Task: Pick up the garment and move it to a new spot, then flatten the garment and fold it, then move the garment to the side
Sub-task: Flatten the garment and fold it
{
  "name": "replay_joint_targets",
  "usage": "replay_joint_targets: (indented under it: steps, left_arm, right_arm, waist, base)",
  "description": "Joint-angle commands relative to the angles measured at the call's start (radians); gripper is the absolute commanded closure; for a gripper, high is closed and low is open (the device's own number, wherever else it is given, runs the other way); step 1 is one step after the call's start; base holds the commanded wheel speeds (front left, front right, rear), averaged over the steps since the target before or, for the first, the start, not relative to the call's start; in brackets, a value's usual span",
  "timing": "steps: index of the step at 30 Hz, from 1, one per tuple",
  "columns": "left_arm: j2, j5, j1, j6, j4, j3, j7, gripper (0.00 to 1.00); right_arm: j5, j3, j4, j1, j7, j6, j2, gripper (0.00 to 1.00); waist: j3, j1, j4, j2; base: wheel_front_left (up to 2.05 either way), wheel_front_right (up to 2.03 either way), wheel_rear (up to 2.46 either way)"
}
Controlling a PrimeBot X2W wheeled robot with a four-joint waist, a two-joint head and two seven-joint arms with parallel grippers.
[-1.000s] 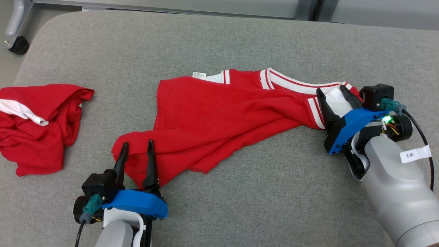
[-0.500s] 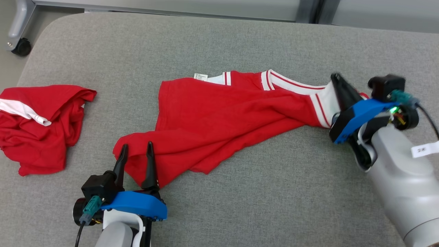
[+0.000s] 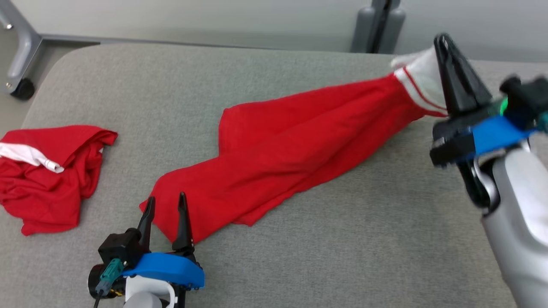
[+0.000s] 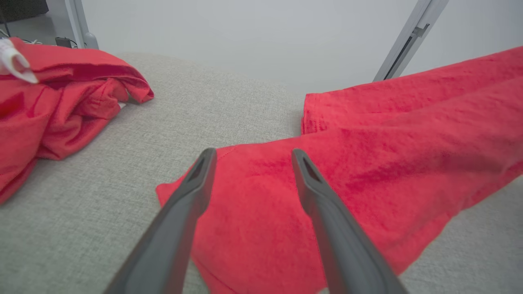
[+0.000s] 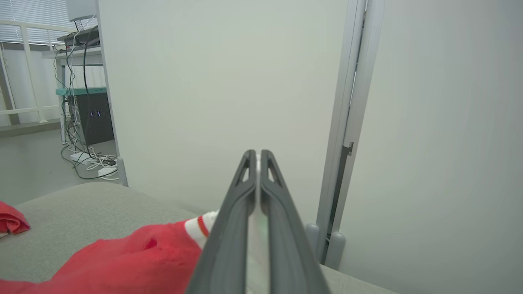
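Red cloth lay in a long diagonal band across the grey fabric-covered tabletop [image 3: 364, 239]: the garment [image 3: 278, 149] ran from its low corner at the near left up to a white sleeve end [image 3: 421, 77] with red stripes at the far right. The right pincer [image 3: 443, 42] had its two dark fingers pressed together on that sleeve end, pinching the white cloth between them and holding it raised above the tabletop's far edge, so that the fabric sloped down from the grip and only its middle and lower part rested flat. In the right wrist view a thin sliver of pale cloth showed between the closed fingers, with the red body hanging away to the lower left. The left pincer [image 3: 167, 199] stood spread at the garment's near-left corner, fingers pointing up the head view, nothing gripped between them; whether they touched the cloth could not be told. A second red garment [image 3: 47, 171], crumpled and showing a white band, lay well apart at the left edge of the tabletop. Beyond the tabletop stood a grey post [image 3: 376, 25] against a pale wall, and a caster wheel [image 3: 21, 87] sat on the floor at the far left.
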Motion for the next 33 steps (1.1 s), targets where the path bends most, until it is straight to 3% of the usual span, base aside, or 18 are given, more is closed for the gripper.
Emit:
replay_joint_targets:
  steps: [1, 7, 12, 13, 15, 19, 26, 33]
  left_arm:
    - [0.0, 0.001, 0.008, 0.001, 0.001, 0.006, -0.003, 0.0]
    - [0.0, 0.004, 0.042, -0.005, 0.005, 0.029, -0.003, 0.0]
    - [0.0, 0.018, 0.059, -0.011, 0.007, 0.048, -0.003, 0.0]
    - [0.0, 0.021, 0.062, -0.012, 0.009, 0.05, -0.003, 0.0]
    - [0.0, 0.022, 0.063, -0.015, 0.011, 0.051, -0.003, 0.0]
    - [0.0, 0.021, 0.046, -0.02, 0.016, 0.045, -0.003, 0.0]
    - [0.0, 0.035, -0.071, -0.047, 0.039, 0.003, -0.003, 0.0]
    - [0.0, 0.033, -0.364, -0.091, 0.284, -0.129, 0.022, 0.0]
  right_arm:
    - [-0.002, -0.019, -0.042, 0.067, -0.002, 0.0, -0.009, 1.0]
    - [-0.023, -0.102, -0.185, 0.382, -0.003, 0.0, -0.002, 1.0]
    - [-0.035, -0.149, -0.154, 0.566, -0.002, 0.0, 0.034, 1.0]
    - [-0.034, -0.151, -0.128, 0.595, -0.002, 0.0, 0.045, 0.95]
    - [-0.021, -0.153, -0.084, 0.62, -0.003, 0.0, 0.066, 0.0]
    - [-0.023, -0.157, -0.03, 0.623, -0.003, 0.0, 0.099, 0.0]
    - [-0.033, -0.148, -0.04, 0.566, -0.003, 0.0, 0.122, 0.0]
    - [-0.036, -0.099, -0.045, 0.495, -0.003, 0.0, 0.125, 0.0]
  waist:
    - [-0.028, 0.0001, -0.028, 0.0]
    - [-0.072, 0.0001, -0.082, 0.0]
    - [-0.085, 0.0001, -0.124, 0.0]
    - [-0.088, 0.0001, -0.13, 0.0]
    - [-0.091, 0.0001, -0.136, 0.0]
    - [-0.097, 0.0001, -0.147, 0.0]
    - [-0.072, 0.0001, -0.153, 0.0]
    - [-0.014, 0.0001, -0.161, 0.0]
  base:
    - [0.0, 0.0, 0.0]
    - [0.0, 0.0, 0.0]
    - [0.0, 0.0, 0.0]
    - [0.0, 0.0, 0.0]
    - [0.0, 0.0, 0.0]
    - [0.0, 0.0, 0.0]
    - [0.0, 0.0, 0.0]
    - [0.0, 0.0, 0.0]
